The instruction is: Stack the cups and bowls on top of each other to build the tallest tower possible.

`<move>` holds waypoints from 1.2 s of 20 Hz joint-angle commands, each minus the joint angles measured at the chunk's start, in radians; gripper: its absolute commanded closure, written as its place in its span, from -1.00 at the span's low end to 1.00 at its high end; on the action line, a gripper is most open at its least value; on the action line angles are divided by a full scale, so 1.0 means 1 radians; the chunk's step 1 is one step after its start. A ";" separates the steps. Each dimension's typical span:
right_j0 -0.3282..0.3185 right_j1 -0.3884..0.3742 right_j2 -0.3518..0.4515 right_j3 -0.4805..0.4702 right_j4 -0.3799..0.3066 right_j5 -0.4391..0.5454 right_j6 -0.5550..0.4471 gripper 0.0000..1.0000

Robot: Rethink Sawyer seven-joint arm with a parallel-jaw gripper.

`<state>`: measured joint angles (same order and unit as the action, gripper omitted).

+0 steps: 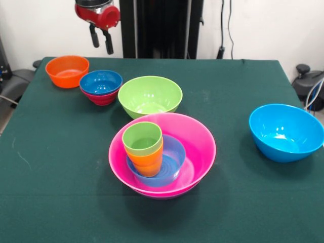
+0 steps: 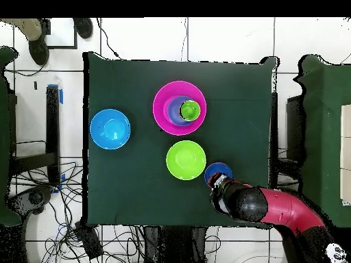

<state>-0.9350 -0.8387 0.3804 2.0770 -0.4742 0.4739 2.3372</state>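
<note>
Hanging above the counter's point(image 1: 61, 202) edge, the tool point(image 1: 101, 41): two dark fingers point(image 1: 109, 44) pointing down with a gap between them, parted and gripping nothing.

Well clear of the tool toward mid-counter, the tower point(image 1: 162, 154): wide pink bowl point(image 1: 200, 144) seated on a second rim just visible beneath, colour unclear. Nested inside, a light-blue small bowl point(image 1: 172, 157); standing in that, the orange cup point(image 1: 148, 161) with the light green cup point(image 1: 143, 136) pushed into its mouth. Green cup empty.

Just below the tool, a dark-blue small bowl point(image 1: 101, 81) sitting inside a red small bowl point(image 1: 101, 97). Beside that pair, apart from it, the small orange bowl point(image 1: 67, 70), empty. Between that pair and the tower, the lime green bowl point(image 1: 150, 95), empty, close behind the pink rim. Farthest from the tool, across the counter, the sky-blue large bowl point(image 1: 286, 131), empty, alone.

Counter covered in dark green cloth. Pale wall behind, hanging cables, black upright column. Seen from overhead: white tiled floor, tangled cables, dark furniture either side, a person's shoes point(image 2: 34, 38) at one corner.

Count: two cups, seven bowls plainly seen, plus the hidden base rim; one tool.
</note>
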 commanded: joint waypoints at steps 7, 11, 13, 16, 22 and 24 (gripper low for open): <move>0.046 0.048 0.051 0.035 -0.077 -0.057 -0.078 -1.00; 0.055 0.038 0.059 0.012 -0.071 -0.035 -0.090 -1.00; 0.068 0.041 0.054 -0.011 -0.075 -0.033 -0.085 -1.00; 0.111 0.052 0.020 -0.073 -0.057 -0.035 -0.025 -1.00; 0.150 0.056 -0.010 -0.143 -0.031 -0.026 0.015 -1.00; 0.156 0.055 -0.017 -0.156 -0.009 -0.016 0.030 -1.00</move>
<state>-0.8351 -0.8311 0.3786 2.0170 -0.4742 0.4739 2.3372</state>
